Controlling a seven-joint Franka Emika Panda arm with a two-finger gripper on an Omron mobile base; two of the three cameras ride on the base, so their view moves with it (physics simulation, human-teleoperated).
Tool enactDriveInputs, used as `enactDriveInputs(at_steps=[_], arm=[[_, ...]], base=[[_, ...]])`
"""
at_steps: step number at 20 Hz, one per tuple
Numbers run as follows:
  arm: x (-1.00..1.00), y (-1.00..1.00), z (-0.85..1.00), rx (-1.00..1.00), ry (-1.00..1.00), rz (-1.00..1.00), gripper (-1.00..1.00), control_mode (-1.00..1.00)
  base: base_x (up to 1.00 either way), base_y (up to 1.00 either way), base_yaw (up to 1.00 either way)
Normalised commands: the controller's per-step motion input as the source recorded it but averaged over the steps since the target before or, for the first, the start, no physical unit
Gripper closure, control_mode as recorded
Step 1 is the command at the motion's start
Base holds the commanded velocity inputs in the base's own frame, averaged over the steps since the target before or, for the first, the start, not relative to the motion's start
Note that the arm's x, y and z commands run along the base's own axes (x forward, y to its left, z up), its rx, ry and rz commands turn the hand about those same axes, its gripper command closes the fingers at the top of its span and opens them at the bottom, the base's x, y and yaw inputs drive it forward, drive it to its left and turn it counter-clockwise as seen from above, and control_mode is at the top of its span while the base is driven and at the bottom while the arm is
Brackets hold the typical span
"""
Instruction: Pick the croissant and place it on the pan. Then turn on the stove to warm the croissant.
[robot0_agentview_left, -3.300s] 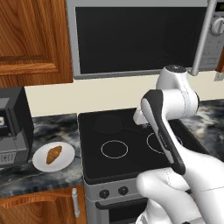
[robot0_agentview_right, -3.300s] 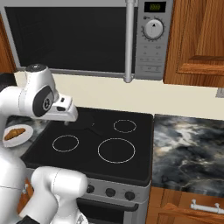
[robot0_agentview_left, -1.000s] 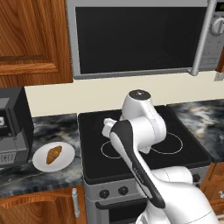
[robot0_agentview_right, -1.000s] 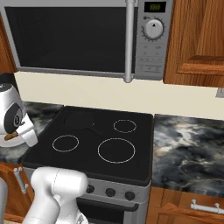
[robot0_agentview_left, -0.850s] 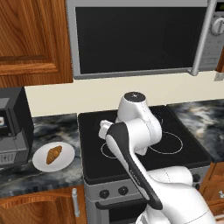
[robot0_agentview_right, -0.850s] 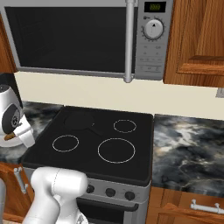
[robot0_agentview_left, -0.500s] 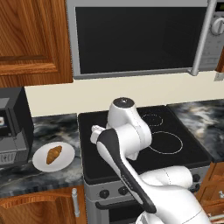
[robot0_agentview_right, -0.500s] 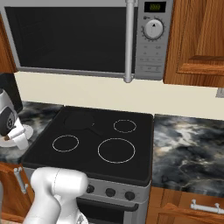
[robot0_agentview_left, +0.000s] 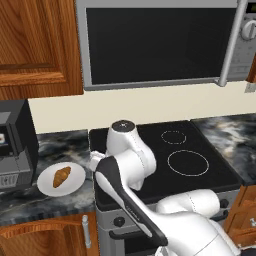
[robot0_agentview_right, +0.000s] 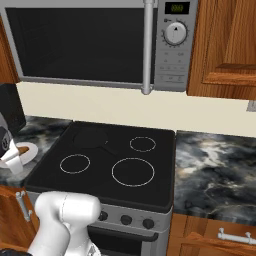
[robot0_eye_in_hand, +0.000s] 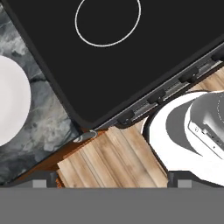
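the croissant (robot0_agentview_left: 62, 176) lies on a white plate (robot0_agentview_left: 47, 187) on the counter's left part, just beside the stove (robot0_agentview_left: 210, 170). the pan (robot0_agentview_right: 90, 136) sits at the stove's back left corner. the gripper's jaws stand wide, holding nothing.

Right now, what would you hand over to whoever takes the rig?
Gripper: open and empty, near the stove's left edge beside the plate; its fingers aren't clearly visible.
Croissant: on the white plate, left of the stove.
Pan: on the rear left burner, empty.
Done: nothing.
Left: grasp the croissant, place it in the pan, turn on the stove.
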Motion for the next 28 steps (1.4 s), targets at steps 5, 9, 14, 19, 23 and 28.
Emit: enactDriveInputs(at_steps=[5,9,14,19,23,28], arm=[[0.08,0.39,-0.16,0.00,0.02,0.00,-1.00,-1.00],[0.12,0.37,-0.11,0.00,0.02,0.00,-1.00,-1.00],[0.18,0.36,-0.10,0.00,0.01,0.00,-1.00,-1.00],[0.24,0.26,-0.09,0.00,0.00,0.00,-1.00,-1.00],[0.27,0.16,-0.04,0.00,0.00,-0.01,-1.00,-1.00],[0.29,0.13,-0.07,0.00,0.00,-0.01,-1.00,-1.00]], base=[[0.00,0.00,0.00],[0.00,0.00,0.00],[0.00,0.00,0.00],[0.00,0.00,0.00],[0.00,0.00,0.00],[0.00,0.00,0.00]])
